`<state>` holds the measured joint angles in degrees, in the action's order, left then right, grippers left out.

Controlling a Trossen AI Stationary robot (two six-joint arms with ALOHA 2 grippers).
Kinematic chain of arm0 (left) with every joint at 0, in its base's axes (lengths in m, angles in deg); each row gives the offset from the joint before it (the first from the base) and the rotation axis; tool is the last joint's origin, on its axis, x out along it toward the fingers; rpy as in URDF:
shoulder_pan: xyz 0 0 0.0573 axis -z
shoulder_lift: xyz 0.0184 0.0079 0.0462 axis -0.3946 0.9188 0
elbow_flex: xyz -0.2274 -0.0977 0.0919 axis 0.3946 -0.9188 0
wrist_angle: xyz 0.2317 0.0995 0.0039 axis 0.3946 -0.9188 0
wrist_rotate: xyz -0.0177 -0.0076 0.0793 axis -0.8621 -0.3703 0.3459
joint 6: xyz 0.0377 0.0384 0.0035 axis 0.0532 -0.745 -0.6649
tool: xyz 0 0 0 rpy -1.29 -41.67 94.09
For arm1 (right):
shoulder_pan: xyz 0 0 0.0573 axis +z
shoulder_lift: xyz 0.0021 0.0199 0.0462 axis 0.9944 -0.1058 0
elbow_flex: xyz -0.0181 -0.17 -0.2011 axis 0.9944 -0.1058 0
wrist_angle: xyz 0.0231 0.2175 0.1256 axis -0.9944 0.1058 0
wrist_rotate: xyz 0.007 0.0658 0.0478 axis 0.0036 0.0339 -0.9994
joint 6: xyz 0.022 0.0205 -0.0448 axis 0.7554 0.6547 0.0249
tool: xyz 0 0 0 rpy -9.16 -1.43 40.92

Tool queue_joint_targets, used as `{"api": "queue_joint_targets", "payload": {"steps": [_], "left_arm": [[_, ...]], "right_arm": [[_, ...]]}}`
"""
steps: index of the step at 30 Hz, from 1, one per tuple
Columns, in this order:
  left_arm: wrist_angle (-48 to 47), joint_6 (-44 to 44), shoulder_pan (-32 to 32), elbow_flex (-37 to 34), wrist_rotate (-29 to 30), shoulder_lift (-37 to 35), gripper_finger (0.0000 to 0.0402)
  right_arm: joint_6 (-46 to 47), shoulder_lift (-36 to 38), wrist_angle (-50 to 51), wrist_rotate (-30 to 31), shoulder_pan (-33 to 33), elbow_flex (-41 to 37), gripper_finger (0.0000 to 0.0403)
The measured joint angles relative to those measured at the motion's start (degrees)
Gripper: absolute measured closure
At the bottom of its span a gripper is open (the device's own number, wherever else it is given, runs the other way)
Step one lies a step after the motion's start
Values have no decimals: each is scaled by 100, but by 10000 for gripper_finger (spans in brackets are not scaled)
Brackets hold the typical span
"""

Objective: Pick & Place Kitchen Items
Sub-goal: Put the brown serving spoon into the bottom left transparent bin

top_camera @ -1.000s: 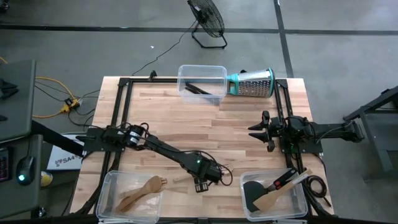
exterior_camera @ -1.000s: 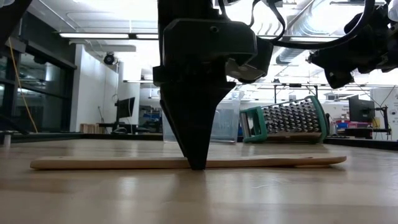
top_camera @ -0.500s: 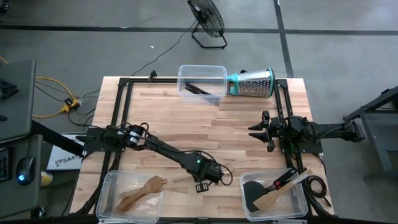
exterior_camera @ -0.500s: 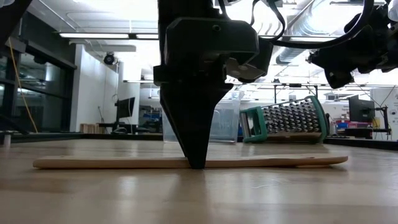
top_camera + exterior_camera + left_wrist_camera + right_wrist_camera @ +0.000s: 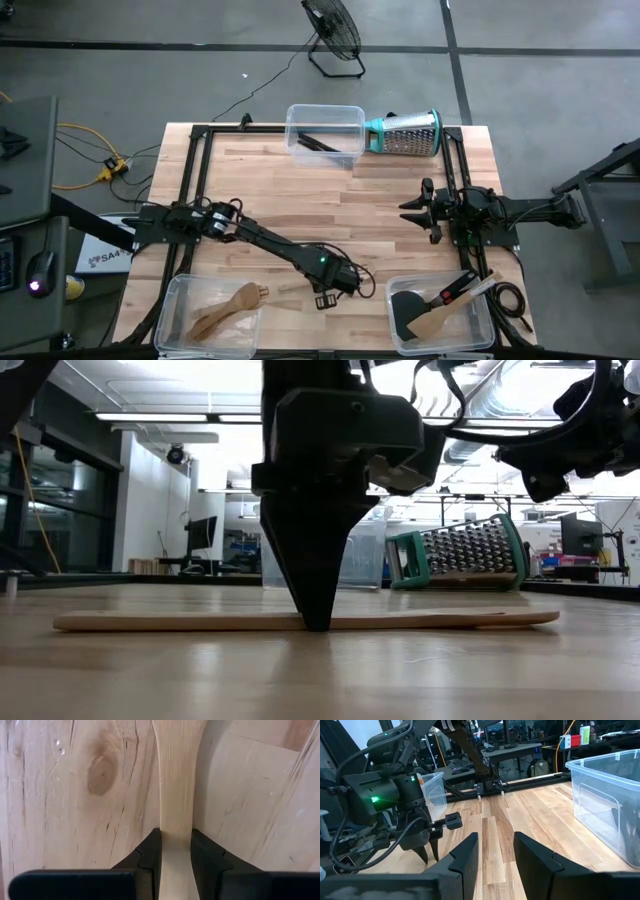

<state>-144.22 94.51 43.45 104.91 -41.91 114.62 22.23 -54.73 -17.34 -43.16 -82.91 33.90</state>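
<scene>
wooden utensil (image 5: pixel 175 795) ends cut off, far bin's (image 5: pixel 325 133) contents indistinct

The only lettering that shows is on a white sheet (image 5: pixel 100 258) lying on the floor just off the left edge of the wooden surface (image 5: pixel 380 200), partly under the base of the left arm; in the high view it starts with the dark letters "SA", and what follows is hidden by the arm and too small to make out. Nothing else in any view carries text, numbers or a brand that can be read
</scene>
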Motion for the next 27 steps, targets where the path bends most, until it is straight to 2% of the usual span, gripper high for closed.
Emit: {"api": "queue_joint_targets", "payload": {"steps": [13,27], "left_arm": [[-906,-139,-166,667,245,50,329],[-1716,-611,-560,1625,17,-54,329]], "right_arm": [[1,0,0,0,0,0,286],[1,0,0,0,0,-2,286]]}}
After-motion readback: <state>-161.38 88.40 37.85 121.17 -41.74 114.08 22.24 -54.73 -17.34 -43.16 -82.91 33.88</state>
